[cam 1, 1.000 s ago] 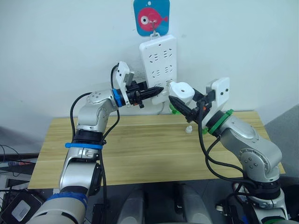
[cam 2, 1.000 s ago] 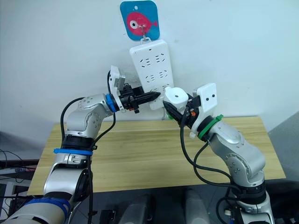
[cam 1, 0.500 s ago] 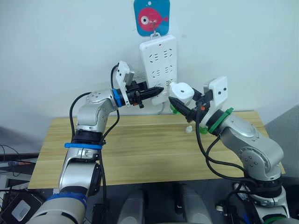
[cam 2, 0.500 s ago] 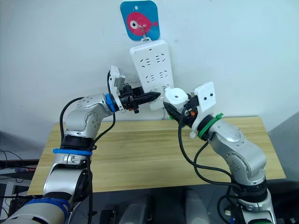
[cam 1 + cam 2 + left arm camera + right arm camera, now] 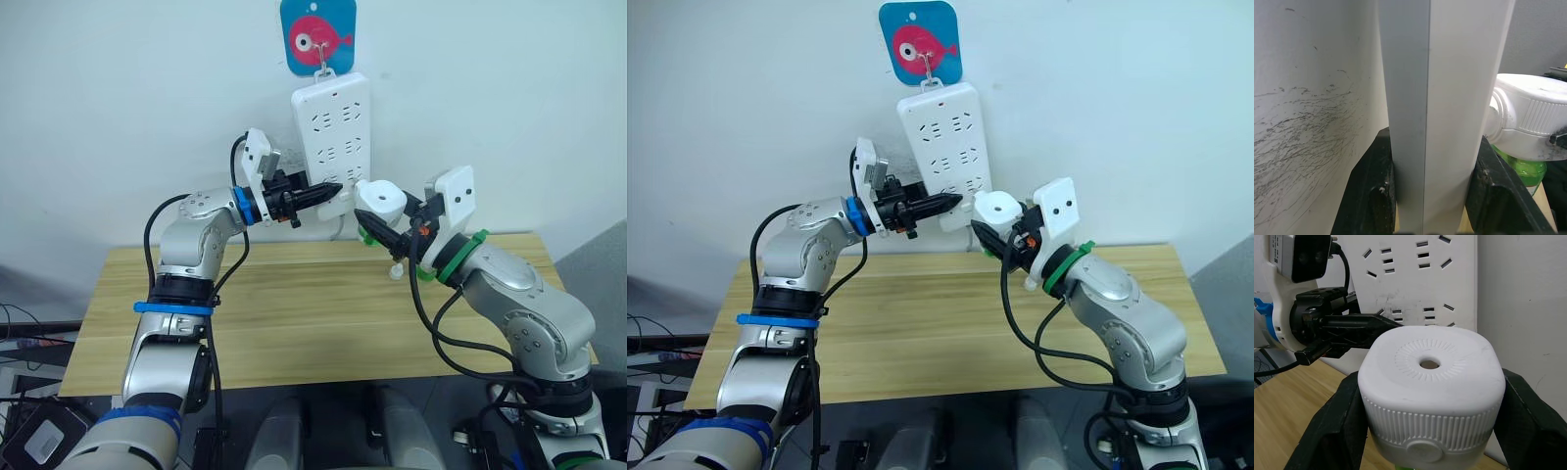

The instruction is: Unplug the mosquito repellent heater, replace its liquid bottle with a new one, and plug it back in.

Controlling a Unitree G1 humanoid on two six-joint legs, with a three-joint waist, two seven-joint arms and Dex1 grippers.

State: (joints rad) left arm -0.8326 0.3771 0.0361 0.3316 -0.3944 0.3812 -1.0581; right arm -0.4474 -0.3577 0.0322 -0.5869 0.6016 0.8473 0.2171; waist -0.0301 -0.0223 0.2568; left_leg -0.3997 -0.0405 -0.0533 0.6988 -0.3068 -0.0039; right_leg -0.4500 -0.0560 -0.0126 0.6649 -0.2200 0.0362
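**Heater held beside the wall strip as both arms meet at the sockets**

The right gripper (image 5: 389,232) clamps the small white rounded plastic mosquito repellent heater (image 5: 381,200) between its two black fingers (image 5: 1334,423), one pressed to each ribbed side, with the round vent hole in its top facing up. A green liquid bottle (image 5: 1523,170) hangs beneath the unit. The heater sits in the air above the far edge of the light wooden table (image 5: 294,313), just beside the lower right corner of the long white multi-socket power strip (image 5: 334,137), which hangs tilted on the white wall (image 5: 127,108) from a hook under a blue card with a pink fish (image 5: 318,35). The left gripper (image 5: 328,189) reaches in from the other side, its jaws closed narrowly on the strip's lower edge; the left wrist view shows a black finger (image 5: 1371,191) flat against each face of the white bar. A small white cap-like object (image 5: 395,270) rests on the table below the right gripper.
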